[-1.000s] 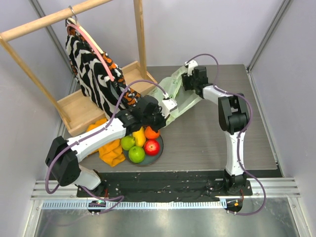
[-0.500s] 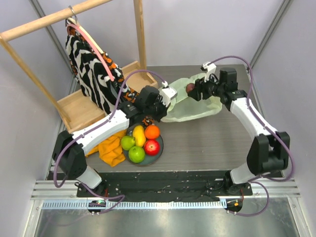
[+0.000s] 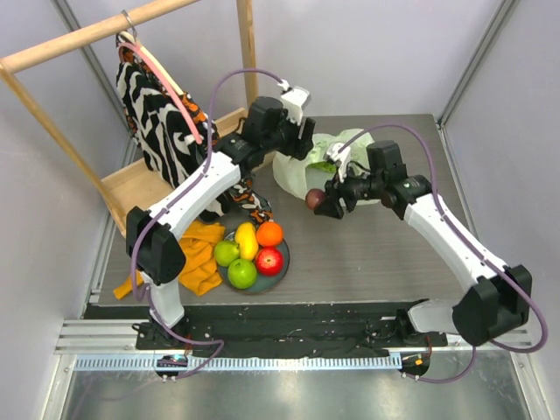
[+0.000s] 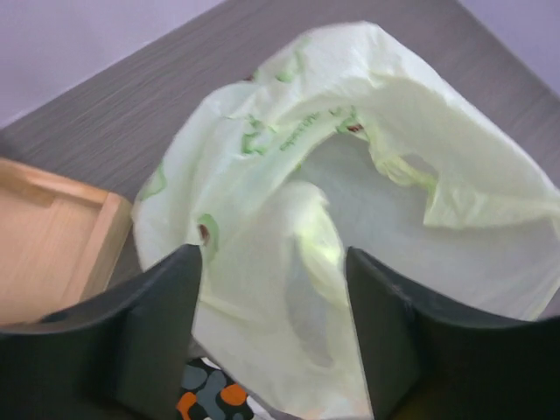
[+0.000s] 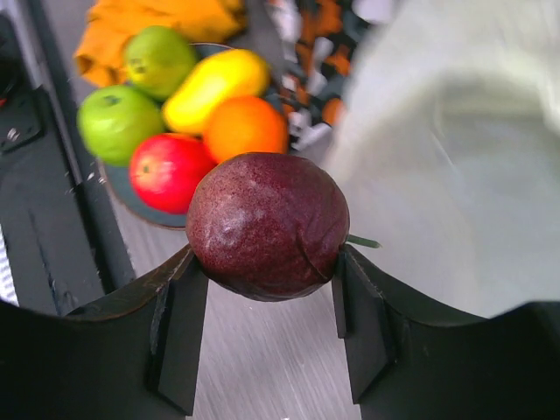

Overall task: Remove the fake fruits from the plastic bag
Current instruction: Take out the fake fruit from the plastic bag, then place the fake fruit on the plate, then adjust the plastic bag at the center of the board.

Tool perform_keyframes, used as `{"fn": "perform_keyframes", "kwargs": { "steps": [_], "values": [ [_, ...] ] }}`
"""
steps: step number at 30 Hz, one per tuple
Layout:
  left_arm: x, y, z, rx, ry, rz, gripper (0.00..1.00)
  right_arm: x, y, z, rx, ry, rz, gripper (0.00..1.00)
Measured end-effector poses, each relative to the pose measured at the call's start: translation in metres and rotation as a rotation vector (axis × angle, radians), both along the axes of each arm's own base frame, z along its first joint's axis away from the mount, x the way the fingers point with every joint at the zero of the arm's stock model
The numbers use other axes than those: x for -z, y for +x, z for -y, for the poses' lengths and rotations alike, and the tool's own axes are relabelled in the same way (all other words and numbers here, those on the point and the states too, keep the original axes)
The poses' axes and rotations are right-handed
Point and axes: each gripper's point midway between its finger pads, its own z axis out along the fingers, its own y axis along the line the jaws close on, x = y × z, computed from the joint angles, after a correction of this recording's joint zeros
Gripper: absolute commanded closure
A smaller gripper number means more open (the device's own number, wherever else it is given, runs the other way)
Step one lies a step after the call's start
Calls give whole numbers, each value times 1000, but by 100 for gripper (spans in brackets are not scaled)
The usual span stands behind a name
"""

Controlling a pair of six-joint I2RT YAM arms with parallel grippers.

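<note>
- One purple fruit [image 5: 267,219] is clamped between the right jaws. They stand part open, one pad on each flank, and hold the fruit clear of the desk [image 3: 376,262].
- Five other fruits lie on the plate [image 3: 282,273]: two green apples [image 3: 234,262], a mango [image 3: 247,240], an orange [image 3: 269,233] and a red apple [image 3: 269,260].
- Governing relation: from above, the plate lies to the near left of the held fruit, a short way off, with bare desk between. In the right wrist view it sits beyond the fruit, upper left.
- We judge that the right arm is the one to make the drop. It has the load, and the plate's free side faces it.
- The held fruit is nearly round, with a short stalk pointing sideways. It has no long axis to allow for.
- The left jaws stand wide apart above the bag [image 4: 262,175] and grip nothing. The film lies beneath and between them, unpinched.
- The bag lies crumpled at the far middle of the desk, beside the wooden tray [image 4: 52,245]. We see no fruit in its open mouth, but we cannot vouch for the folds.
- Writing: green print and brown ring marks show on the bag, but none is legible. We found no brand.
</note>
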Motion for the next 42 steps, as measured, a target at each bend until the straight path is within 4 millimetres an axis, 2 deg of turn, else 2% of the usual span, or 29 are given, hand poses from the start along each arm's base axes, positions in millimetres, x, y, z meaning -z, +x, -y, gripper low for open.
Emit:
{"fn": "perform_keyframes", "kwargs": {
  "steps": [2, 4, 7, 12, 16, 19, 20, 24, 25, 27, 30, 34, 37, 40, 42],
  "values": [
    [-8, 13, -13, -52, -27, -2, 18, -11, -20, -17, -97, -7, 65, 69],
    [-12, 23, -25, -88, -40, 0, 14, -12, -37, -36, -194, -24, 106, 69],
    [-13, 34, -41, -139, -49, -5, 13, 3, -52, -72, -341, -68, 128, 69],
    [-19, 29, -51, -155, -50, -7, 12, 46, -50, -125, -495, -144, 102, 69],
    [-37, 10, -64, -157, -62, 13, 12, 75, -44, -147, -553, -201, 98, 65],
    [-55, -3, -78, -165, -79, 42, 12, 82, -46, -156, -591, -224, 110, 57],
    [-61, -5, -83, -170, -86, 53, 12, 83, -48, -159, -607, -228, 119, 45],
    [-69, -8, -93, -184, -97, 69, 11, 80, -55, -170, -661, -234, 150, 20],
    [-68, -8, -94, -186, -96, 68, 10, 79, -57, -172, -673, -236, 156, 17],
    [-64, -8, -94, -188, -91, 60, 6, 79, -59, -173, -699, -249, 160, 14],
    [-59, -7, -93, -183, -86, 49, 5, 78, -55, -171, -717, -276, 173, 14],
    [-54, -5, -91, -179, -82, 37, 5, 74, -45, -151, -678, -295, 151, 16],
    [-51, -4, -90, -180, -82, 32, 6, 59, -28, -118, -577, -282, 135, 21],
    [-51, -4, -89, -176, -83, 29, 12, 34, -3, -73, -423, -259, 138, 28],
    [-49, -6, -86, -157, -90, 21, 14, 20, 13, -41, -309, -248, 144, 37]
  ]
}}
